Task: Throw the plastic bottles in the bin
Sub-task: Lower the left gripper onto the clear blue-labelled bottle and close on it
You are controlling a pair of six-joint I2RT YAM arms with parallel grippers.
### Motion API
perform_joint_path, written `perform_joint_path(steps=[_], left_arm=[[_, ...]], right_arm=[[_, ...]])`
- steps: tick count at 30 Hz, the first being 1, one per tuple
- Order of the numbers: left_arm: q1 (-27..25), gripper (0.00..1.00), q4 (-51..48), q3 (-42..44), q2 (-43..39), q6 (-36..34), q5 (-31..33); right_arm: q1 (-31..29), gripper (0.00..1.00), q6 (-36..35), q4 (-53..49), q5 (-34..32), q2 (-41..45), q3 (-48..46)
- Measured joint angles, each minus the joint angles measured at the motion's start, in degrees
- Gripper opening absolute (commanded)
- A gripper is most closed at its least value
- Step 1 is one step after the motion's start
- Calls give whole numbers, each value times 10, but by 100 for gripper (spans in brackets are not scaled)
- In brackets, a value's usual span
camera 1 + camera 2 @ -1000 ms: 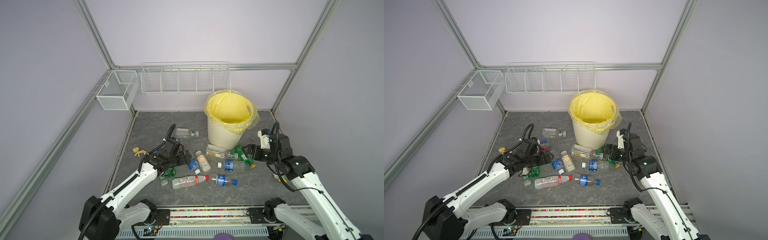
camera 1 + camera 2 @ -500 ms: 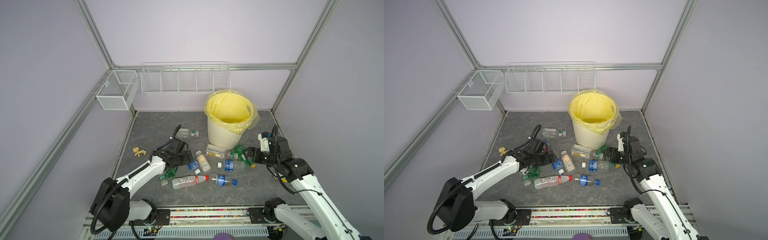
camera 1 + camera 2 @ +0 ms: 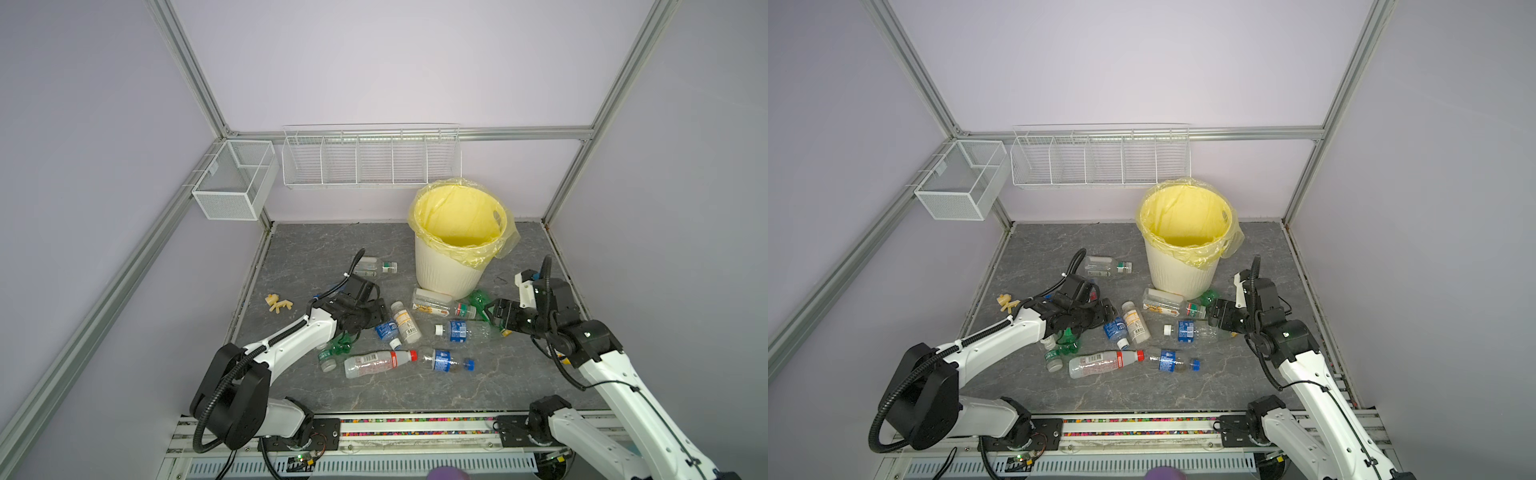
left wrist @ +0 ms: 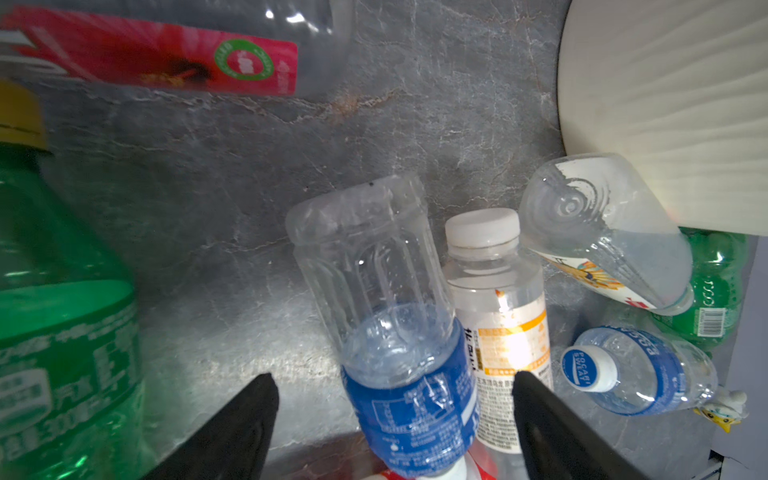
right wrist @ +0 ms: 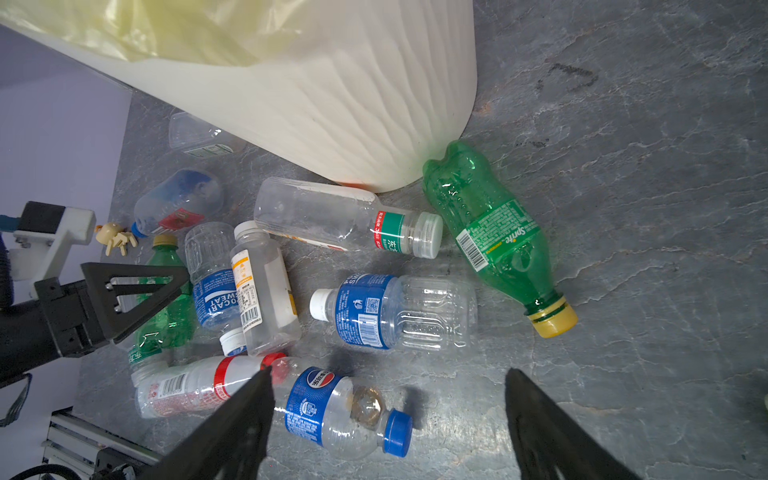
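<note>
Several plastic bottles lie on the grey floor in front of the bin (image 3: 453, 270), a cream ribbed bucket with a yellow bag. My left gripper (image 4: 392, 415) is open, its fingers either side of a clear blue-labelled bottle (image 4: 399, 332) without touching it; both top views show this gripper (image 3: 379, 312) low beside that bottle (image 3: 385, 330). My right gripper (image 5: 388, 374) is open and holds nothing. It hovers above a blue-capped bottle (image 5: 336, 409), close to a white-capped one (image 5: 386, 311) and a green bottle (image 5: 490, 232). In a top view the right gripper (image 3: 494, 313) is right of the bin's foot.
A small yellow-white toy figure (image 3: 278, 302) lies left of the bottles. Two white wire baskets (image 3: 232, 183) (image 3: 370, 158) hang on the frame, one at the back and one on the left. A red-capped bottle (image 3: 374, 362) lies nearest the front rail. One clear bottle (image 3: 374, 267) lies apart, left of the bin.
My left arm has dropped lower and reached right to the blue-labelled bottle, and its jaws have narrowed somewhat. My right gripper has moved slightly left and down.
</note>
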State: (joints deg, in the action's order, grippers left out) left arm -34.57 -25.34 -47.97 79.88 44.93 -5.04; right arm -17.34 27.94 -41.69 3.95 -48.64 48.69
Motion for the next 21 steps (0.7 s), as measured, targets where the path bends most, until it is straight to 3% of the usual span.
perform_joint_path(steps=[21], left_arm=[[0,77,85,31,56,22,-10]], right_arm=[[0,88,17,-1,-3,10,-4]])
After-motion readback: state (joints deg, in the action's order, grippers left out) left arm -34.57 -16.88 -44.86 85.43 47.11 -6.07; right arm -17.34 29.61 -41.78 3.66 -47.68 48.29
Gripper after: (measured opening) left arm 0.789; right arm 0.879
